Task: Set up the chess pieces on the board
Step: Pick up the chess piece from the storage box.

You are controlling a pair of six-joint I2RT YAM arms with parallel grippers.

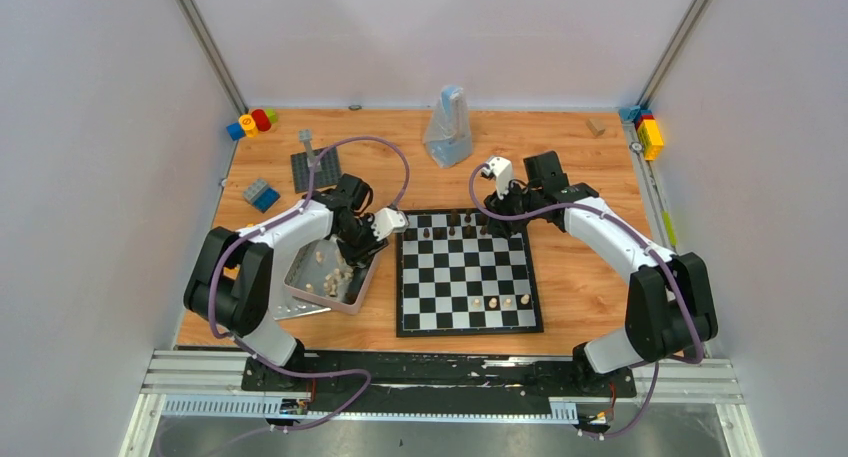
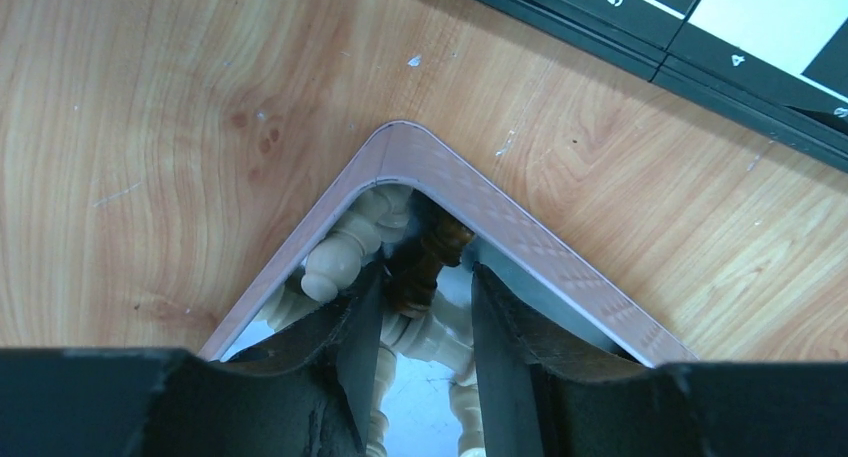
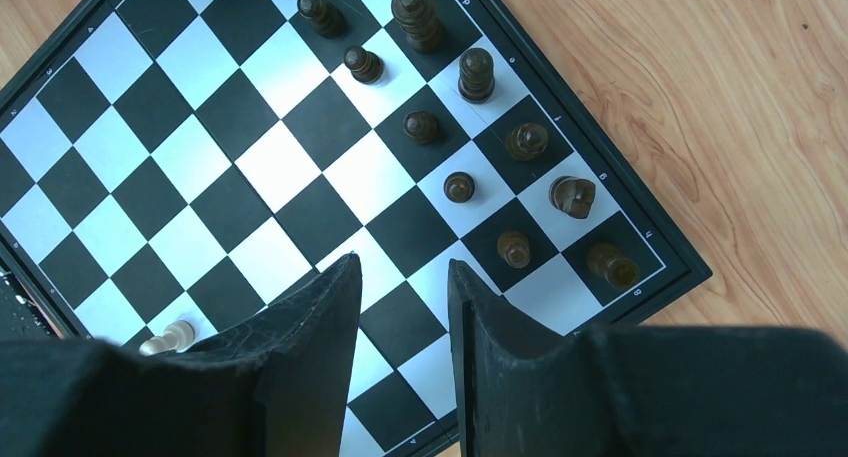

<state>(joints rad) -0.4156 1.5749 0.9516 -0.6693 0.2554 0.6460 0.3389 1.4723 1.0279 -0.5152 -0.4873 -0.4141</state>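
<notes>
Roughly, biggest first: the wooden table (image 1: 585, 277) carries the board (image 1: 467, 277) at centre, flat, with the metal tin (image 1: 332, 307) just beside its left edge. You only get that whole layout from the top cam. The wrist cams show detail the top cam can't. The left gripper (image 2: 422, 272) is down in a corner of the tin, fingers (image 2: 355, 327) parted, and one dark piece (image 2: 430, 257) lies between the tips. I see a gap on its right side, but it's most likely clamped. Cream pieces (image 2: 345, 252) are heaped around it. From above you can't see that piece at all, as the arm covers it. The right gripper (image 3: 402, 267) hangs over the board's far right corner, fingers spread w/ nothing between, only squares showing through. Its cam gives you the dark pieces (image 3: 460, 127) standing upright on the two far rows. One cream piece (image 3: 168, 337) lies tipped by the left finger. The top cam also shows a few cream pieces (image 1: 495, 302) near the board's near edge.
</notes>
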